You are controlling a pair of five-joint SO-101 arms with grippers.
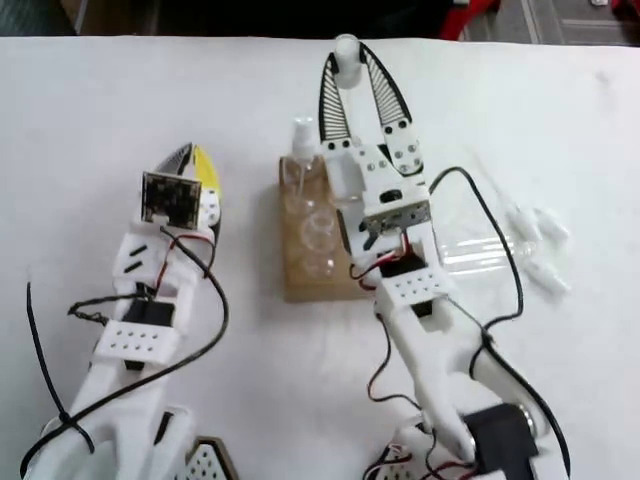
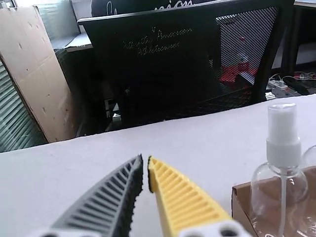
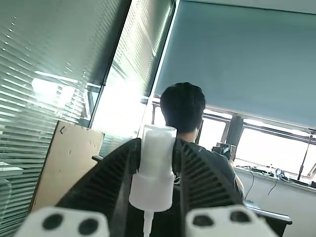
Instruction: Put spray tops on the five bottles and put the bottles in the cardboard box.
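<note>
My right pincer [image 3: 155, 143] pinches a white plastic spray top [image 3: 154, 170], held past the shallow brown cardboard box [image 1: 295, 285]. My grey-and-yellow left pincer [image 2: 145, 173] is pressed together beside that box. A clear spray-topped bottle [image 2: 280, 190] stands in it.

The right arm [image 1: 400, 290] covers one side of the cardboard box [image 1: 300, 285] and some bottles [image 1: 318, 232] in it, the spray top [image 3: 154, 168] has its tube cut off in the right wrist view, and the loose spray tops [image 1: 540, 245] are too small to count.
</note>
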